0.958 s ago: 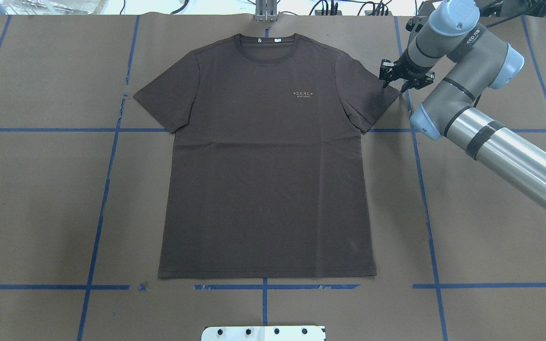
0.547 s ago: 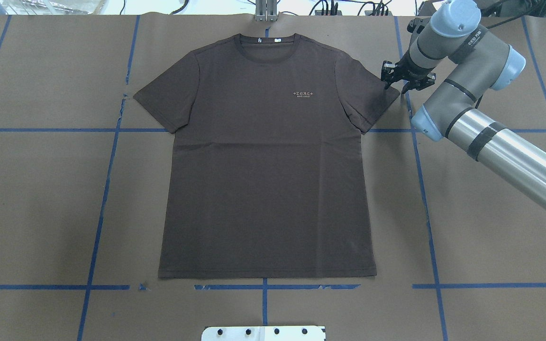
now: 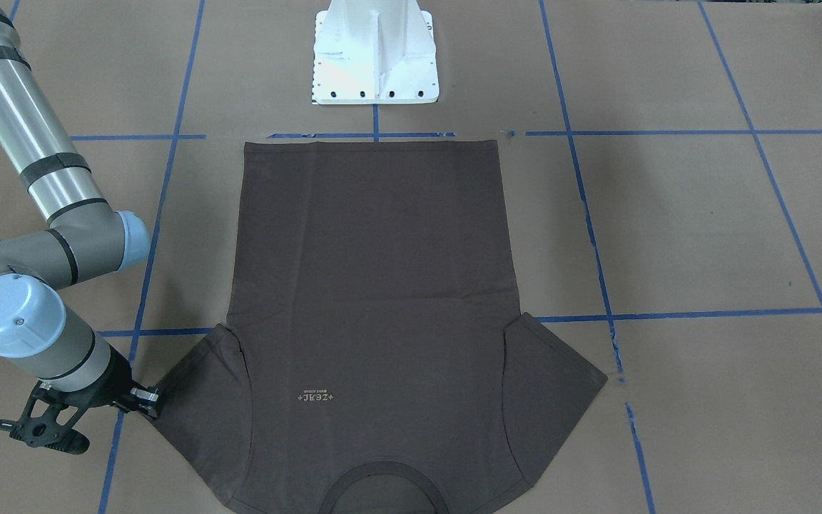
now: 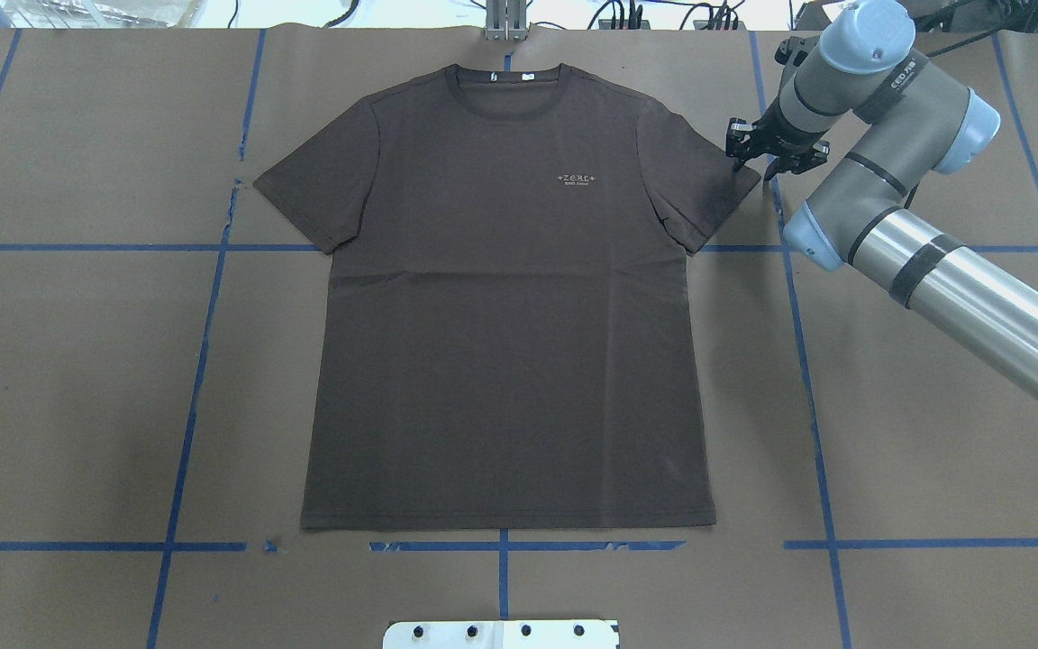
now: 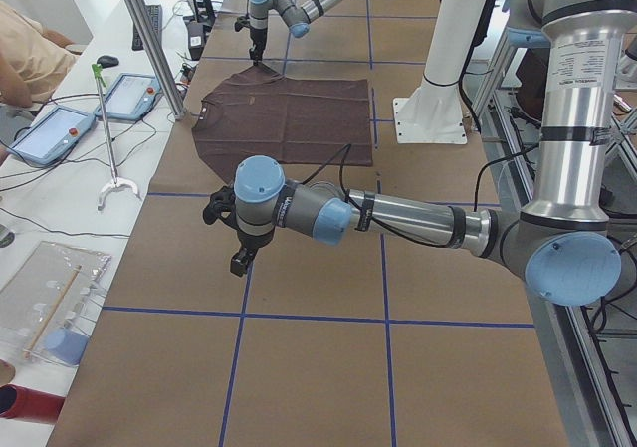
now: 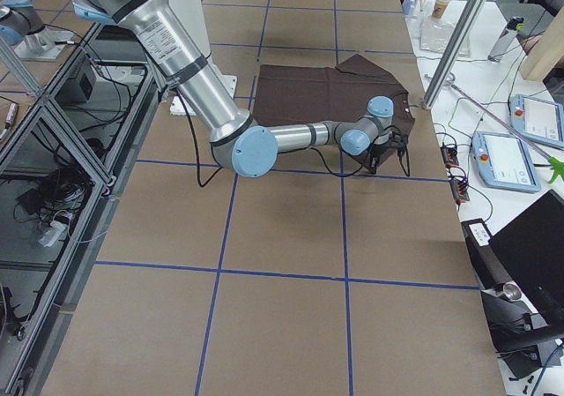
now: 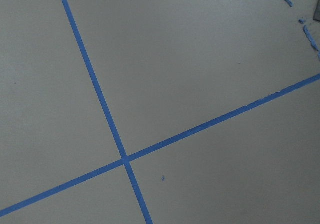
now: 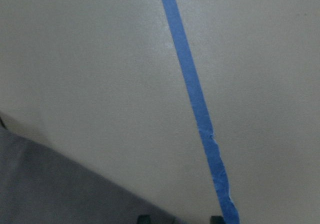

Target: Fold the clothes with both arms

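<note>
Your right gripper is down at the T-shirt sleeve, jaws half-open and closing. Left gripper jaws: cannot tell.

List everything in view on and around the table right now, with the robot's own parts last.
T-shirt: one, dark brown-grey, spread flat mid-table, collar away from the robot.
Paper cover: one, brown, over the table.
Tape lines: several, blue, a grid on the paper.
Base plate: one, white, at the robot's edge by the shirt hem.
Handheld screens: two, grey-blue, on the white bench beyond the collar.
Right gripper: one, black, half-open and closing at the tip of the sleeve on the robot's right.
Left gripper: one, black, over bare paper away from the shirt; open or shut cannot be told.
</note>
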`<action>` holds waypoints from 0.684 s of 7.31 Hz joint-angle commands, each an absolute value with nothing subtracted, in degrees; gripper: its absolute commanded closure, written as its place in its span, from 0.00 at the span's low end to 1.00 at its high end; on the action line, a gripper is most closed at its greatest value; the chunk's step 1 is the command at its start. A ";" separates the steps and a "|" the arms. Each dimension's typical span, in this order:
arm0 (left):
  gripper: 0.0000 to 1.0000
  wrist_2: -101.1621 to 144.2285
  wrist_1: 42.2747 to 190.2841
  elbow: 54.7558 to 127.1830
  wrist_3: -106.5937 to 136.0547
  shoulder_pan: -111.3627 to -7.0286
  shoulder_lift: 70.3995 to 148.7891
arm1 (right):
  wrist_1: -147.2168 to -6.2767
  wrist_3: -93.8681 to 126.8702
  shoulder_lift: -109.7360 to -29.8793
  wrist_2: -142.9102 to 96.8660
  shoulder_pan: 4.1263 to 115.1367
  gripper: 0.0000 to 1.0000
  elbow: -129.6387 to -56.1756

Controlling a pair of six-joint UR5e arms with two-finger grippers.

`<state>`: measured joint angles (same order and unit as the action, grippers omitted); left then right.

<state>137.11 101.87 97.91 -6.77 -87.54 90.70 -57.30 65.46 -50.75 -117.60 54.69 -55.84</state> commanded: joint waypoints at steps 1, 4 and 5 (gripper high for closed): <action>0.00 137.11 101.87 97.91 -6.77 -87.54 90.70 | -57.30 66.00 -50.71 -117.60 54.58 0.84 -55.81; 0.00 137.11 101.87 97.91 -6.77 -87.54 90.70 | -57.39 65.92 -50.19 -117.86 54.58 1.00 -55.99; 0.00 137.11 101.87 98.00 -6.85 -87.54 90.62 | -57.48 65.92 -50.10 -117.95 54.58 1.00 -56.51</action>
